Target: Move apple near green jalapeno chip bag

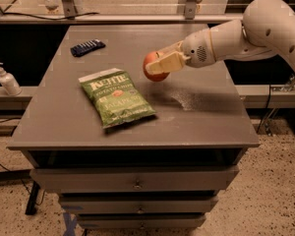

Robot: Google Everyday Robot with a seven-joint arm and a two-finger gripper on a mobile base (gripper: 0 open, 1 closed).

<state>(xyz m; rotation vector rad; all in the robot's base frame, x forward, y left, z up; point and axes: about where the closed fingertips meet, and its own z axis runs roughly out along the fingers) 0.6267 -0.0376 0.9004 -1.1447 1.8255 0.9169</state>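
The red-orange apple is held in my gripper, whose cream fingers are shut around it. It hangs just above the grey table top, a little to the right of the top right corner of the green jalapeno chip bag. The bag lies flat on the table's left-middle, its white top edge and white lettering facing the far side. My white arm reaches in from the upper right.
A small dark blue ridged packet lies at the table's far left. A white pump bottle stands on a ledge left of the table. Drawers sit below the front edge. A rail with posts runs behind.
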